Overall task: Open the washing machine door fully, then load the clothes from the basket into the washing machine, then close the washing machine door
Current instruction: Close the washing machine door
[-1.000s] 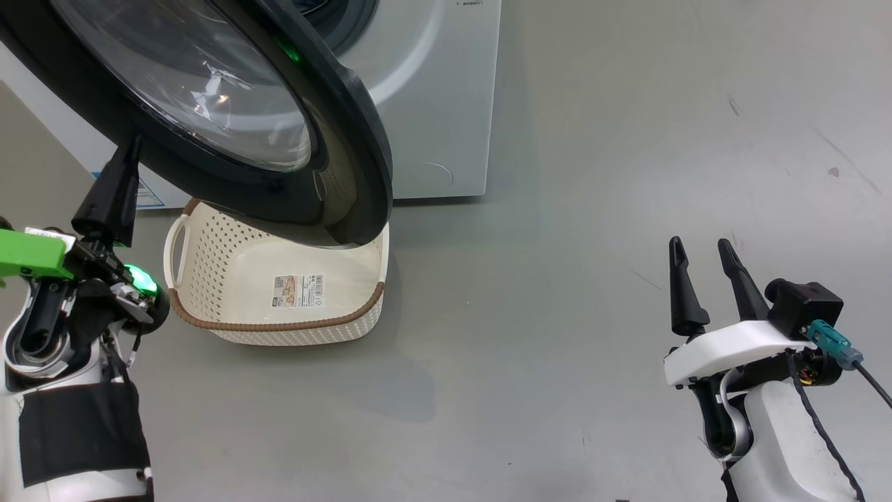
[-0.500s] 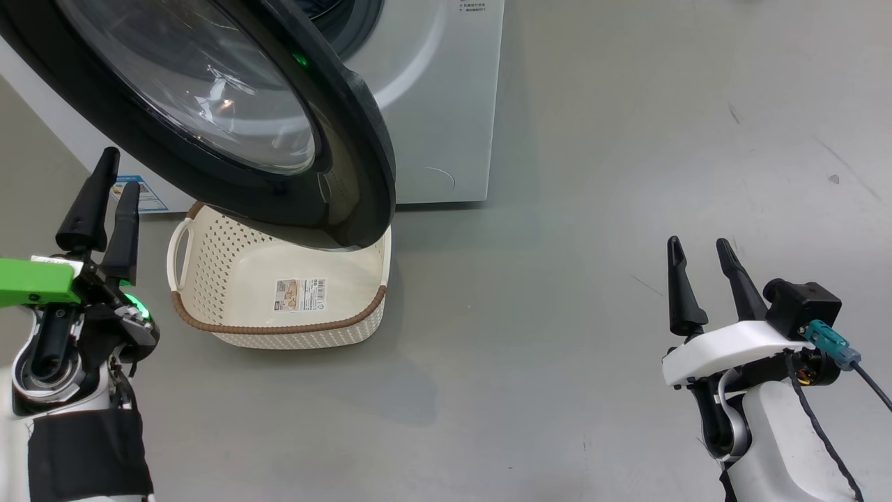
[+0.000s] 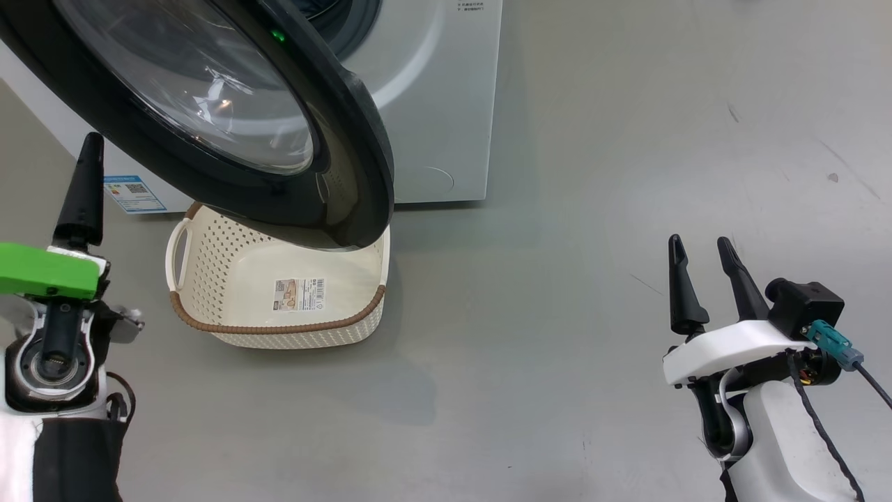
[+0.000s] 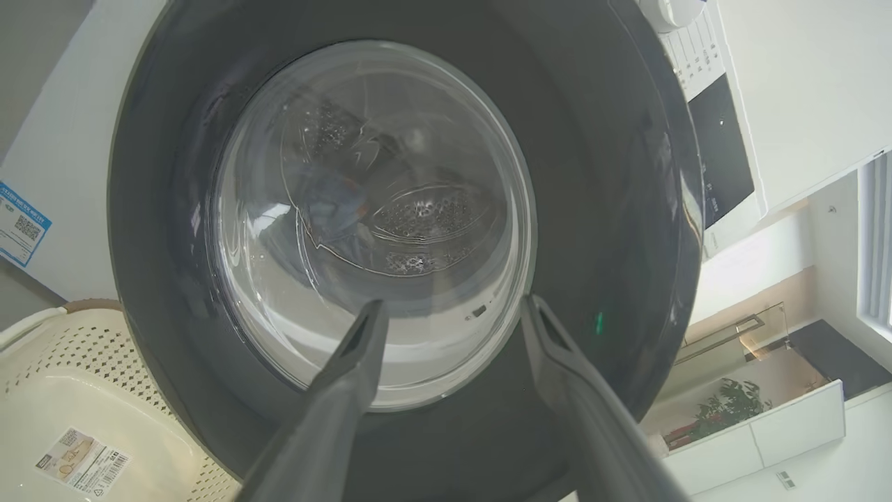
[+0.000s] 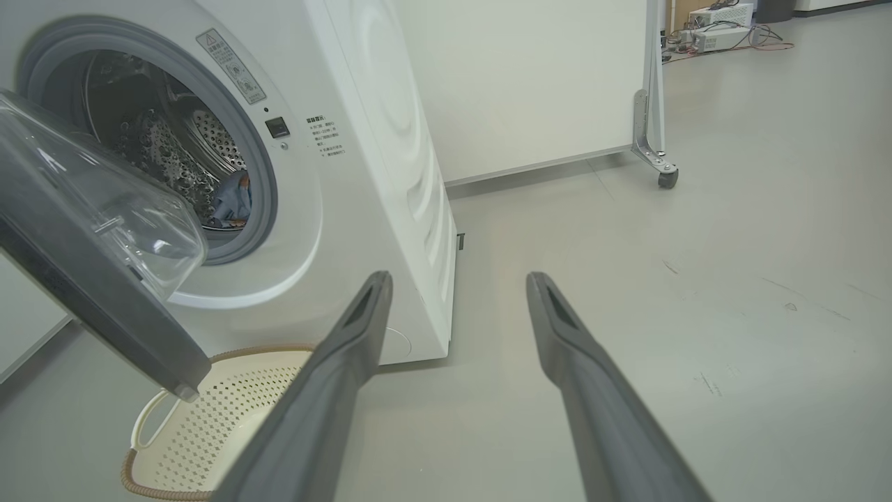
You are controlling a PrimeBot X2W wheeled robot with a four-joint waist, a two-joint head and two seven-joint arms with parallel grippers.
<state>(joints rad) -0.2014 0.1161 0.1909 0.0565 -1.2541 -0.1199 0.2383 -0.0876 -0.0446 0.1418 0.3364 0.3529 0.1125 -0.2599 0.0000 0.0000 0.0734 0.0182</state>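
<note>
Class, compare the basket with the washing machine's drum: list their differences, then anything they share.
The basket is cream plastic with a brown rim; the drum is steel. The basket opens upward; the drum opens sideways. The drum holds blue clothes; the basket holds none. Both are perforated.

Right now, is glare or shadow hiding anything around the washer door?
Head view: small glints on the washing machine door, basket label clear, soft shadow on the floor. Left wrist view: the door warps the drum behind. Right wrist view: sharp, clothes visible inside.
</note>
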